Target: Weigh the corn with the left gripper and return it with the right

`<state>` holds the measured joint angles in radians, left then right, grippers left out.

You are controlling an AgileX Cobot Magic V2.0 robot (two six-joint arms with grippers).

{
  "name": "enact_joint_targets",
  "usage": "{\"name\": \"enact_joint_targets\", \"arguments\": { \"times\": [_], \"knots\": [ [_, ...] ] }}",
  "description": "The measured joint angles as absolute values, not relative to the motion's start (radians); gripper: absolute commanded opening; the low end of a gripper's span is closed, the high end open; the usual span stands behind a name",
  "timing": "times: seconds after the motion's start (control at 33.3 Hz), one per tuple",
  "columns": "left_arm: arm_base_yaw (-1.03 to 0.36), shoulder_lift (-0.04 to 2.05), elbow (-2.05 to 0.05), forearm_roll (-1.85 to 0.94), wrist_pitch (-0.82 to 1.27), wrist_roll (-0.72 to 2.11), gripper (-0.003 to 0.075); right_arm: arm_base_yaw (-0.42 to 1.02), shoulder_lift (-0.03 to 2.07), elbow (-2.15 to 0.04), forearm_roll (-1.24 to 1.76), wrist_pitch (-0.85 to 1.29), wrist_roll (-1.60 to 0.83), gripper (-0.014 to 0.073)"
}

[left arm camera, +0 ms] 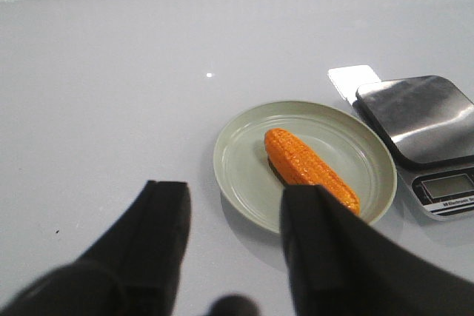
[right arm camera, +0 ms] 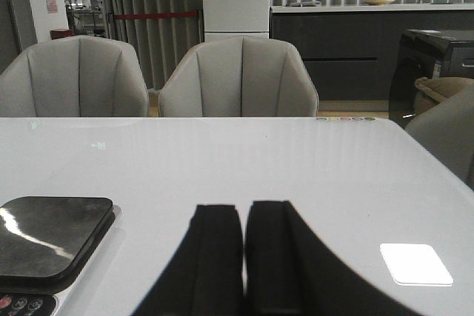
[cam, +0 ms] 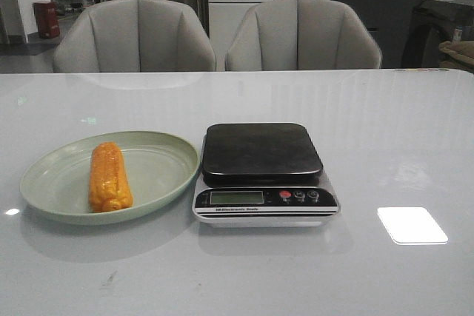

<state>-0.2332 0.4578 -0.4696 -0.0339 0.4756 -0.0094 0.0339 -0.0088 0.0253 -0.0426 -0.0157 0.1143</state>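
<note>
The orange-yellow corn (cam: pixel 109 176) lies on the pale green plate (cam: pixel 159 175) at the table's left, next to the scale (cam: pixel 261 172). In the left wrist view the corn (left arm camera: pixel 307 166) lies on the plate (left arm camera: pixel 244 160), with the scale (left arm camera: pixel 426 120) beyond it. My left gripper (left arm camera: pixel 241 197) is open and empty, above the table short of the plate's rim. My right gripper (right arm camera: pixel 243 216) is partly open and empty over bare table, to the right of the scale (right arm camera: pixel 52 231). Neither gripper shows in the front view.
Two grey chairs (cam: pixel 133 35) (cam: pixel 304 31) stand behind the table's far edge. A bright light patch (cam: pixel 412 225) lies on the glossy table right of the scale. The scale's display and buttons (cam: pixel 298 196) face the front.
</note>
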Motion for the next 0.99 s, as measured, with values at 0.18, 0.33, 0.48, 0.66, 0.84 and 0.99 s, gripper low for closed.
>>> {"name": "enact_joint_targets", "arguments": {
  "times": [0.18, 0.33, 0.48, 0.66, 0.84, 0.99],
  "knots": [
    [-0.241, 0.544, -0.488, -0.053, 0.457, -0.009, 0.0513, 0.034, -0.009, 0.025, -0.043, -0.016, 0.114, 0.0185],
    [-0.241, 0.661, -0.522, -0.115, 0.44, -0.009, 0.0513, 0.034, -0.009, 0.025, -0.043, -0.016, 0.114, 0.0185],
    [-0.285, 0.822, -0.564, -0.139, 0.433, -0.009, 0.0513, 0.034, -0.009, 0.025, -0.043, -0.016, 0.114, 0.0185],
    [-0.375, 1.022, -0.635, -0.152, 0.409, -0.009, 0.0525, 0.034, -0.009, 0.025, -0.043, -0.016, 0.114, 0.0185],
    [-0.418, 1.233, -0.73, -0.187, 0.397, -0.011, 0.0578, 0.034, -0.009, 0.025, -0.043, -0.016, 0.114, 0.0185],
    [-0.423, 1.395, -0.808, -0.212, 0.401, -0.016, 0.0577, 0.034, -0.009, 0.025, -0.043, -0.016, 0.114, 0.0185]
  ]
}}
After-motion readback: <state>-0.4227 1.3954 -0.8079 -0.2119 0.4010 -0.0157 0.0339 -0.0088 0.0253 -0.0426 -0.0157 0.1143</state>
